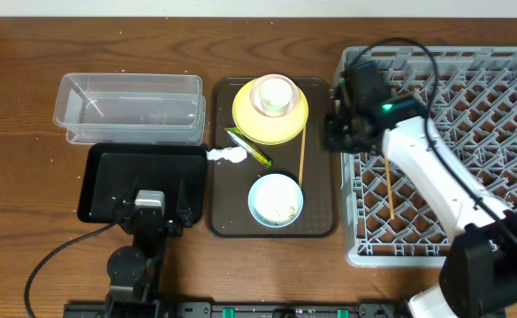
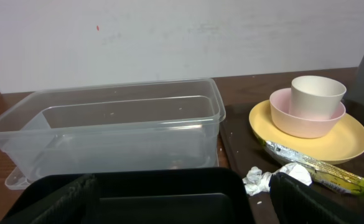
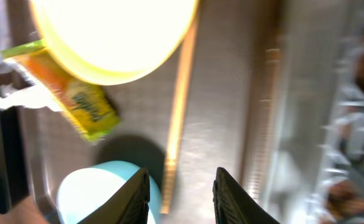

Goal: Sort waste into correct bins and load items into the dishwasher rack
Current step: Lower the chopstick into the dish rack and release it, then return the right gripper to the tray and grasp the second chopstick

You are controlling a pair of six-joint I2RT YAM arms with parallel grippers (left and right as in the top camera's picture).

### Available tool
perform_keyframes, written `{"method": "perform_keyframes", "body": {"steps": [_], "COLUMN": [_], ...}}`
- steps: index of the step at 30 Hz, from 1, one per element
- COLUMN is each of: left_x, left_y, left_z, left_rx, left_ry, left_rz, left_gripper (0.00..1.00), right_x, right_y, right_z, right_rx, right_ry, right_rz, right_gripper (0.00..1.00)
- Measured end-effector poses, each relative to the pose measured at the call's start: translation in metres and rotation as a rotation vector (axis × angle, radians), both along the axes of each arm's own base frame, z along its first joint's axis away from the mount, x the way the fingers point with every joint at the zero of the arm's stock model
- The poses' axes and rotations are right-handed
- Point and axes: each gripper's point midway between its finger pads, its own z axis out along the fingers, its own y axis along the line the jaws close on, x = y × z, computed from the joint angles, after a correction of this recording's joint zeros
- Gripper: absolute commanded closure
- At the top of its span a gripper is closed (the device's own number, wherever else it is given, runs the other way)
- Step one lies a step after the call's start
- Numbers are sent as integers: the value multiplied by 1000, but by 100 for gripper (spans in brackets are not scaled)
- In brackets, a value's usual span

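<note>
My right gripper [image 1: 333, 132] hovers open and empty over the seam between the brown tray and the grey dishwasher rack [image 1: 470, 79]. One chopstick [image 1: 388, 181] lies in the rack. Another chopstick [image 3: 178, 106] lies on the tray below the right gripper [image 3: 182, 180], beside the light blue bowl [image 1: 276, 199] holding rice scraps. The yellow plate [image 1: 271, 119] carries the pink cup [image 2: 306, 118] with the white cup [image 2: 318, 93] inside. The wrapper [image 1: 247, 147] and tissue [image 1: 225, 156] lie between plate and bowl. My left gripper [image 1: 152, 208] is wide open over the black tray [image 1: 108, 177], behind which stands the clear tub [image 1: 130, 106].
The dark brown serving tray [image 1: 315, 216] sits mid-table between the black tray and the rack. Bare wooden table [image 1: 19, 177] shows left of the bins and along the front edge.
</note>
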Motion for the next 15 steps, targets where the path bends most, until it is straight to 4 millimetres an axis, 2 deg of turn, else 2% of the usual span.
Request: {"method": "perform_keyframes", "body": {"steps": [3, 7, 15], "left_x": [0, 0, 0], "left_y": [0, 0, 0], "left_z": [0, 0, 0], "left_rx": [0, 0, 0], "left_ry": [0, 0, 0], "left_rz": [0, 0, 0], "left_gripper": [10, 10, 10], "right_x": [-9, -18, -21], "right_y": [22, 37, 42], "right_z": [-1, -2, -2], "right_rx": [-37, -121, -247], "right_ry": [-19, -62, -150], "right_rz": [7, -6, -82], "right_gripper": [71, 74, 74]}}
